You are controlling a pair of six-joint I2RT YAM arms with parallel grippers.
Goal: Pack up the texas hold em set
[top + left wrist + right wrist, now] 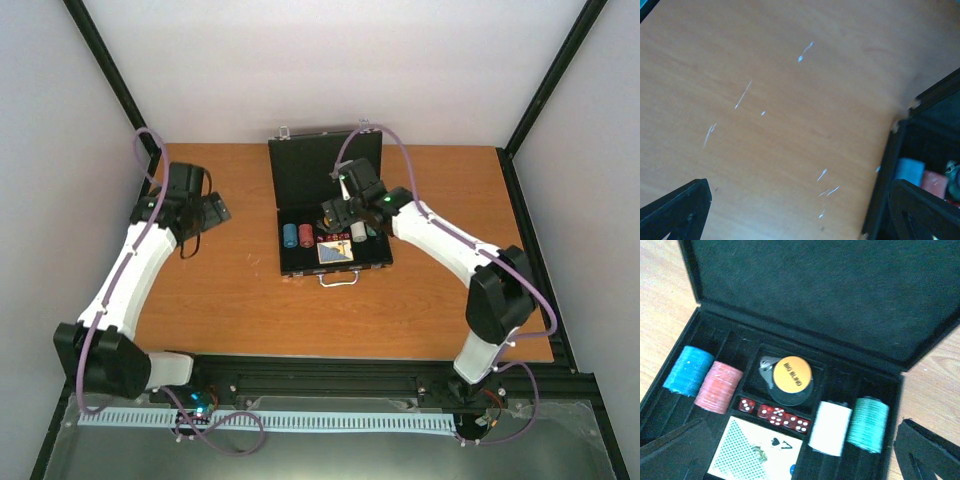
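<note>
Right gripper (802, 427) hung released over the open briefcase (300, 175) on the table (230, 300). Left gripper (800, 185), likewise spread, hovered beside it. The card deck (757, 455) was cut off; the orange disc (792, 374) overlapped something indistinct.

Chip stks (687, 371) x4, dice (774, 416) x5, orange disc (792, 374) x1, deck (756, 454) x1, case (840, 285) x1.
</note>
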